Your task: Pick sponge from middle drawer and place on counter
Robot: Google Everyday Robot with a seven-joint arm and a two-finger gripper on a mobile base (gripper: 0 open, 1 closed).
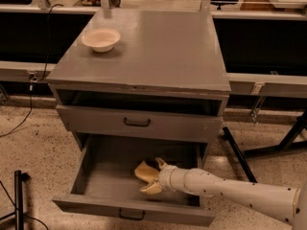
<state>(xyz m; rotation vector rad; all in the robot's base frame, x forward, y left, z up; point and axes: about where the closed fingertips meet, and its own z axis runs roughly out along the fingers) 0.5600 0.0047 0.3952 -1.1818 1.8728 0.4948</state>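
Note:
The middle drawer (96,174) is pulled wide open at the bottom of the grey cabinet. The pale-yellow sponge (143,170) lies curled on the drawer floor, right of centre. My gripper (154,177) reaches in from the right, low inside the drawer. Its cream fingers are spread, one finger (160,163) behind the sponge and the other near the drawer's front, with the sponge's right edge between them. The counter (158,51) is the cabinet's flat grey top.
A cream bowl (100,39) stands on the counter's back left. The shallower handled drawer (137,122) above is shut, with an open gap over it. Black table legs (240,157) stand to the right. A dark stand (18,195) is at lower left.

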